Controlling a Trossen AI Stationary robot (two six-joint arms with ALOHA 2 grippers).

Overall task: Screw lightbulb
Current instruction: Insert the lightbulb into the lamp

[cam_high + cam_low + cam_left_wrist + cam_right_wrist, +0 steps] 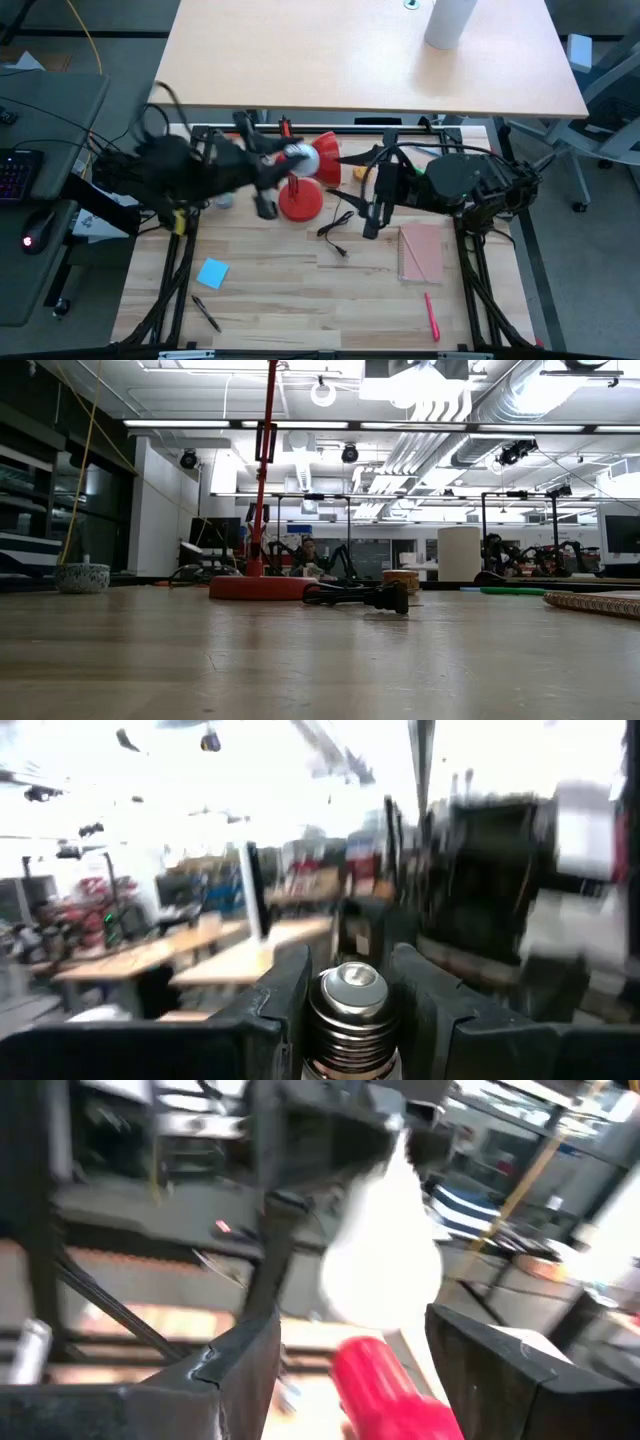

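The lightbulb (352,1005) sits between the fingers of my left gripper (350,990), which is shut on it, its threaded metal base pointing up. In the high view my left gripper (280,165) holds the lightbulb (298,155) in the air beside the red lamp's shade (328,160). The lamp stands on its round red base (300,200). My right gripper (350,1330) is open, with a red part of the lamp (385,1380) between its fingers and a gap on each side. Neither gripper shows in the low view. My left gripper pinches the lightbulb between its two fingers, which lie along the threaded base (350,1035) on either side. The metal end contact (355,980) faces up. The bulb is lifted clear of the table, roughly upright, its glass pointing down.
A black cord with a plug (335,228) lies by the lamp's base. A pink notebook (420,252) and a red pen (431,315) lie at the right, a blue note (212,272) and a black pen (206,313) at the near left. A small yellow-orange object (360,172) sits near the shade.
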